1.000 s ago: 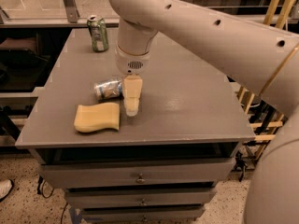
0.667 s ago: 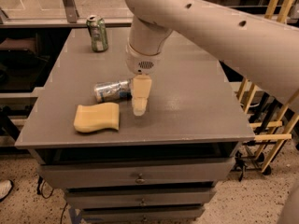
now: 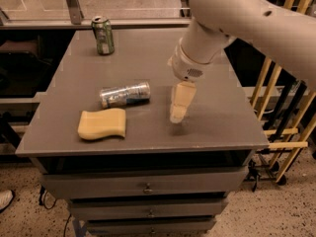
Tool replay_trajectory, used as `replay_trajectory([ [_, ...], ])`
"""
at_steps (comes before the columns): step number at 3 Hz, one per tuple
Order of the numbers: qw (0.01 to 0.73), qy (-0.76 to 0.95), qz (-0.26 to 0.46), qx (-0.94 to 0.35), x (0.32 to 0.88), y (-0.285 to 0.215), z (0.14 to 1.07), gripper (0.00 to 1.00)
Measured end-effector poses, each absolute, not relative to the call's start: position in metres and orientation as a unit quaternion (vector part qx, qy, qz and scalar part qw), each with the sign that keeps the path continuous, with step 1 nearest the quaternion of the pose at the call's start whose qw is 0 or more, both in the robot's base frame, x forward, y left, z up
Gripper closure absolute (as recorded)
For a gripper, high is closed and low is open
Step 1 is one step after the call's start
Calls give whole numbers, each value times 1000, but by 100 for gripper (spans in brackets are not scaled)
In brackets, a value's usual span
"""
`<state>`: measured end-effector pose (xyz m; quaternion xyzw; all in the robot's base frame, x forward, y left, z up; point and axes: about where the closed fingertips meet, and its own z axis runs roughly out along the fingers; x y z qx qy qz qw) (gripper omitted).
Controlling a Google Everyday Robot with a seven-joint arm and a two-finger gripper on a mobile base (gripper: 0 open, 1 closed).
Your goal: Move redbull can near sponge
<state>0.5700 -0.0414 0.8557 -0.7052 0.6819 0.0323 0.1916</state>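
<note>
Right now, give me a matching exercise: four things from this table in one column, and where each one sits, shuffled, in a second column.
Things:
1. redbull can
2. sponge
3. green can
4. gripper

Places:
A. upright, at the back left corner
B. right of the other three, touching none of them
C. lying on its side, just behind the sponge
D. flat, near the front left edge

Pairs: 1-C, 2-D, 3-A, 4-B.

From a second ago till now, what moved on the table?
The gripper slid away from the silver can, toward the right of the picture, and hangs just above the table. The silver can lies on its side where it was, just behind the sponge. The sponge and the green can stayed put too.
</note>
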Motion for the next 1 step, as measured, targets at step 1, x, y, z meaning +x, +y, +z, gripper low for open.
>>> replay_trajectory([
  [1,214,702,39,-679,564,-89,848,0],
])
